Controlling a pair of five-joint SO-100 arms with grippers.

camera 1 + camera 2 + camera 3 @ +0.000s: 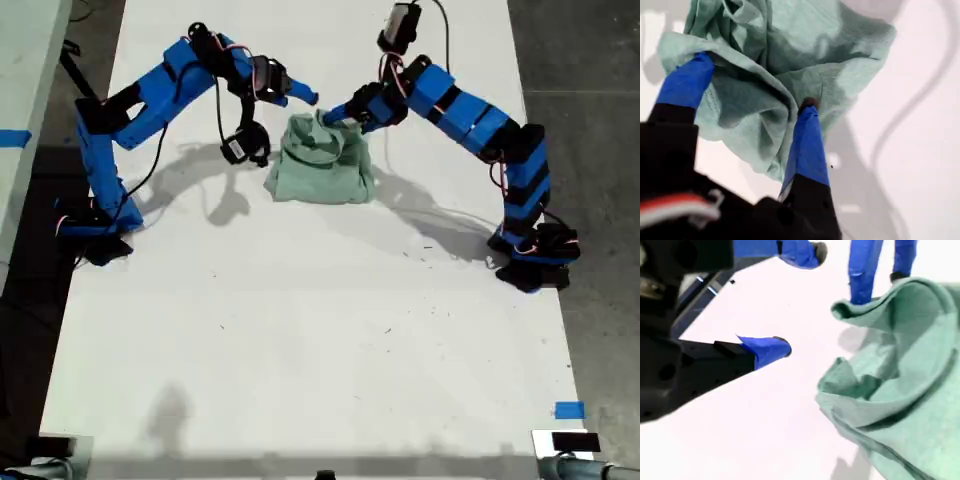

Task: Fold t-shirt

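A: One t-shirt [322, 160] out there, pale mint green, bunched in a heap on the white table [300, 330] between the two arms, toward the far end in the exterior view. Sleeves, collar? Can't pick them out; it's all folds.

B: And two arms, one either side. My first gripper [752, 85] is the one on the exterior view's right, nose right in the cloth [790, 65]. Jaws spread, one blue finger [807, 145] lying over the fabric, the other finger [687, 82] poking out beside a fold. It doesn't actually have a pinch of cloth; the jaws are wide open.

A: My second gripper [290, 95]?

B: On the exterior view's left, up off the table, just beside the shirt's edge [890, 390], not touching. Jaws apart, nothing between them. Its upper finger [805, 252] is cut off by the frame in its own wrist view.

A: Anything else?

B: One scrap of blue tape [568, 410] near the exterior view's lower right corner. Beyond the shirt, the second wrist view catches the first arm's two fingertips [862, 270].
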